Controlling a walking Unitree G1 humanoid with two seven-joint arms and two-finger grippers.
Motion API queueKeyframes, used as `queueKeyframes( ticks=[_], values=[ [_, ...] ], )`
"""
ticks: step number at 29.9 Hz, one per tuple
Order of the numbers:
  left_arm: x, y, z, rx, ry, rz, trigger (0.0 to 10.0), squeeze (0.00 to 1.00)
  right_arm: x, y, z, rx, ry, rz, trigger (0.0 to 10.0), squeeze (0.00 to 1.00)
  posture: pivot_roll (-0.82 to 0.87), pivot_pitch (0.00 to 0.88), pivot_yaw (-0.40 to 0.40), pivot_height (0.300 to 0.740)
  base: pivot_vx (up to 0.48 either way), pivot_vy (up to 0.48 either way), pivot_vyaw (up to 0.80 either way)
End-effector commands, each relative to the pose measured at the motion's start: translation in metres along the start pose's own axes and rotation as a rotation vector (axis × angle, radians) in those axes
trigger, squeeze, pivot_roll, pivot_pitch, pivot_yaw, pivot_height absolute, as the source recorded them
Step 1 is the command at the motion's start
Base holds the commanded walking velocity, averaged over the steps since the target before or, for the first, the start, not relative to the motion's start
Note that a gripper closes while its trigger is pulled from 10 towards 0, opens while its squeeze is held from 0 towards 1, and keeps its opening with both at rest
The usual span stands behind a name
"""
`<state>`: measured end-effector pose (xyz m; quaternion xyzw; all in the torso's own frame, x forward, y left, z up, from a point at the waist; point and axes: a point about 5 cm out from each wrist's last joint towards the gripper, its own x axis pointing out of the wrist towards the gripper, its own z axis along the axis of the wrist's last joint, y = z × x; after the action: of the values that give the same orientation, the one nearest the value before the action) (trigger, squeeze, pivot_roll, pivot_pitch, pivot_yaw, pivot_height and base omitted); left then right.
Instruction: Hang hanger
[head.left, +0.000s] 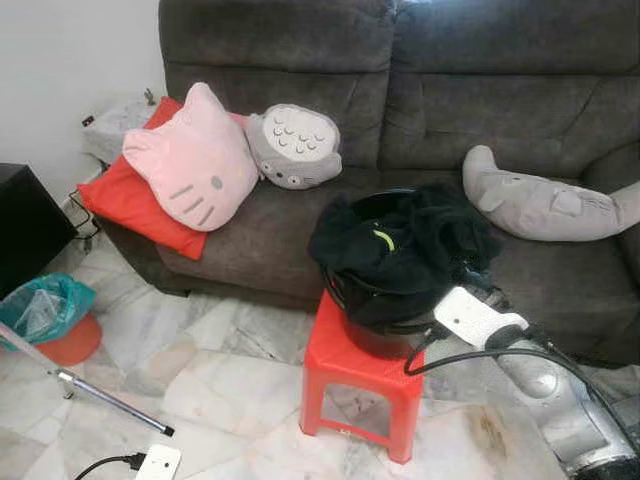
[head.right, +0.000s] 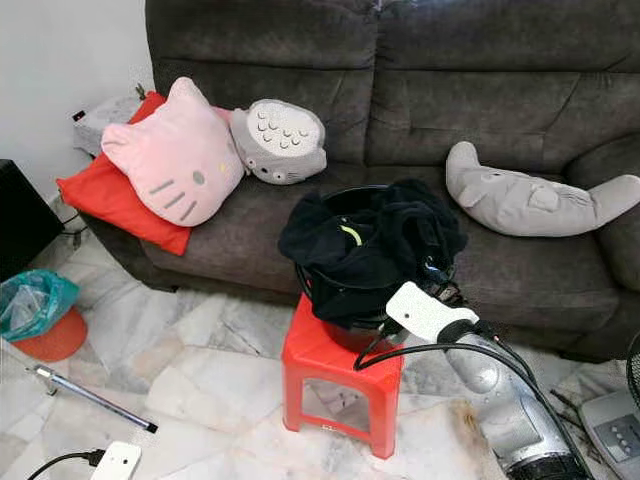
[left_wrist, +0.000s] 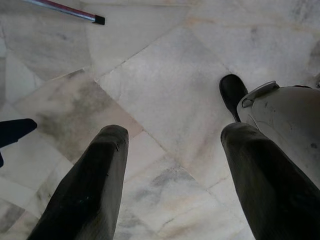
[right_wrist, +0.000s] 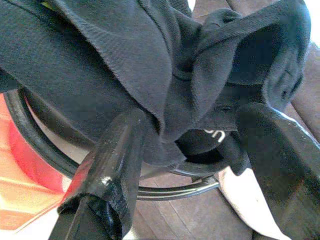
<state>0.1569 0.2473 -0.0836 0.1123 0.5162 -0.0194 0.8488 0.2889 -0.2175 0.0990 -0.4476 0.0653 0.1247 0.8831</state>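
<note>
A black garment with a small yellow-green mark is heaped in a round black basket, spilling over its rim. The basket stands on a red plastic stool in front of the sofa. My right arm reaches to the basket's near right side. In the right wrist view my right gripper is open, its fingers spread on either side of a hanging fold of the black garment just above the basket rim. My left gripper hangs open over the marble floor, holding nothing.
A dark grey sofa carries a pink cat cushion, a red cushion, a grey round plush and a long grey plush. A teal-lined bin and a metal pole lie left.
</note>
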Motion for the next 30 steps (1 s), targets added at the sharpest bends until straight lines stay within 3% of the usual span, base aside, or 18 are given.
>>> queueKeyframes(
  ticks=[1,11,30],
  values=[
    [-0.001,0.004,-0.003,-0.004,0.013,0.009,10.0,0.0,0.001,-0.005,-0.002,-0.001,0.015,-0.013,10.0,0.0,-0.19,0.0,0.087,0.74,0.0,0.0,0.0],
    [-0.001,0.004,-0.003,0.0,0.013,0.009,10.0,0.0,0.006,-0.005,-0.008,-0.003,0.058,-0.026,10.0,0.0,-0.19,0.0,0.087,0.74,0.0,0.0,0.0],
    [-0.001,0.004,-0.003,-0.002,0.012,0.01,10.0,0.0,0.02,-0.006,0.008,-0.002,-0.006,-0.019,10.0,0.0,-0.18,0.0,0.084,0.74,0.0,0.0,0.0]
  ],
)
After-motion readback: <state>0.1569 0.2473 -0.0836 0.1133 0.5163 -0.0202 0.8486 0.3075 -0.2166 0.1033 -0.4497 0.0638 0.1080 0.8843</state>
